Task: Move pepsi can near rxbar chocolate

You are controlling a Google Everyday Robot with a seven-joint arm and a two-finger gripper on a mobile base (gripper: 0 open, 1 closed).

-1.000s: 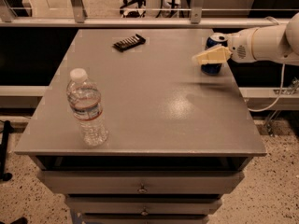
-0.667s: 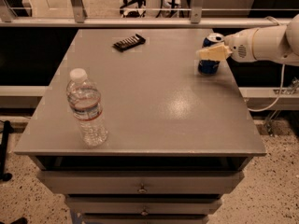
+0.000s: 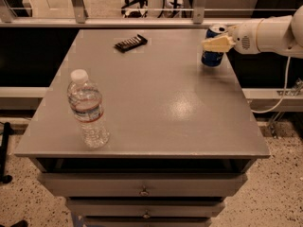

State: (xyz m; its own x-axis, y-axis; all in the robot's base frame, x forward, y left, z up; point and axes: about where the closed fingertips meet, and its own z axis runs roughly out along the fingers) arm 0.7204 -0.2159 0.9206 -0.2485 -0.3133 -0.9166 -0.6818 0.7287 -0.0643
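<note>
Broadly, the grey worktop [image 3: 156,108] carried a water bottle [image 3: 88,110] front-left. The end effector [image 3: 213,41] clasped the pepsi can [image 3: 211,59] at the far right edge, well apart from the rxbar chocolate [image 3: 130,42].

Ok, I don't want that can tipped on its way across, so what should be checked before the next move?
1. Grip: the gripper, at the table's far right edge, is closed across the pepsi can. Ok.
2. Can upright: ok.
3. Can lifted off the table: cannot tell.
4. Target visible: the rxbar chocolate lies flat and uncovered on the far side, left of the can. Ok.
5. Straight path from can to bar: ok; the water bottle stands near the front left, off that line.
6. Can near the bar: not ok, they are far apart.
</note>
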